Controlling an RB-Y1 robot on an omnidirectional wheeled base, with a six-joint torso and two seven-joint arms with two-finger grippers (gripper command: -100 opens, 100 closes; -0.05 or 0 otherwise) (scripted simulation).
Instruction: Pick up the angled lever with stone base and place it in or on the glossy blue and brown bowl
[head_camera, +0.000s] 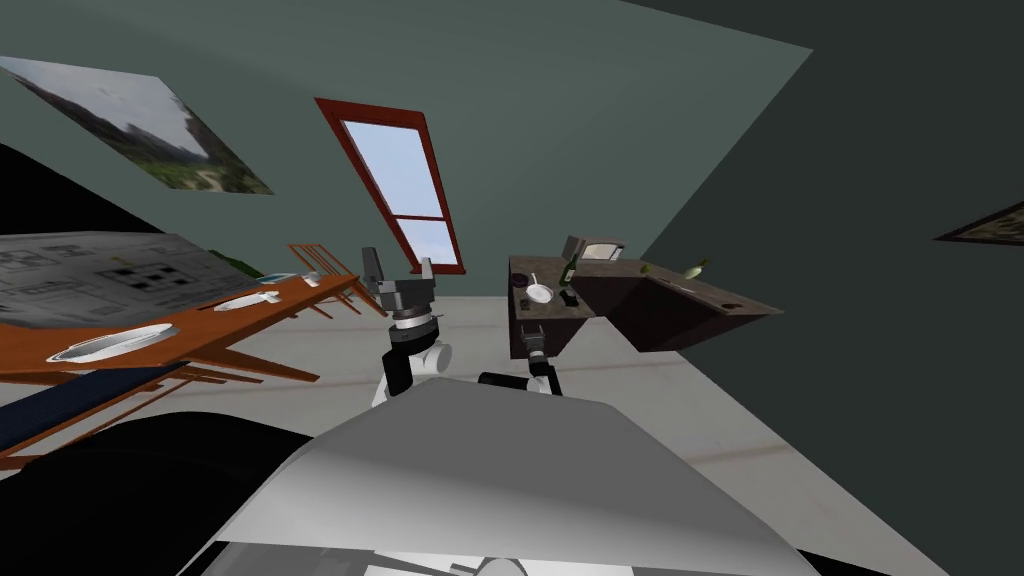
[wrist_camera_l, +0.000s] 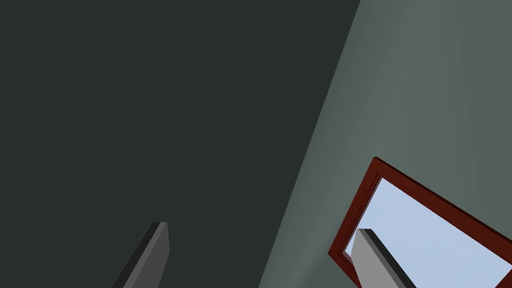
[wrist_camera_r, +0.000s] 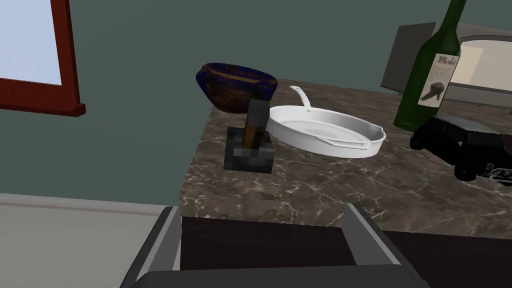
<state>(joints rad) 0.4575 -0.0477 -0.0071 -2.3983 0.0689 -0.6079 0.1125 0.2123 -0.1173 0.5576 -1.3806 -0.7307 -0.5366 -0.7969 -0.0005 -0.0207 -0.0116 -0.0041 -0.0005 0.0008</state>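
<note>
Right gripper (wrist_camera_r: 262, 210), blades spread wide and empty, hangs just short of the marbled counter's (wrist_camera_r: 310, 190) near edge. Ahead at twelve o'clock, a shade toward eleven, stands the lever (wrist_camera_r: 251, 142): grey stone base flat, brown handle rising and leaning away toward the blue and brown bowl (wrist_camera_r: 235, 92) just behind it. White pan (wrist_camera_r: 325, 130) sits at the lever's three o'clock. Left gripper (head_camera: 400, 268), also wide, is raised well apart, so the right arm is nearer.

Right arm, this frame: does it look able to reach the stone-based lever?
Probably yes. The right gripper is open at the near edge of the counter, facing the lever, with bare counter between them. The bowl sits behind the lever and the white pan beside it, so the front approach looks free.
</note>
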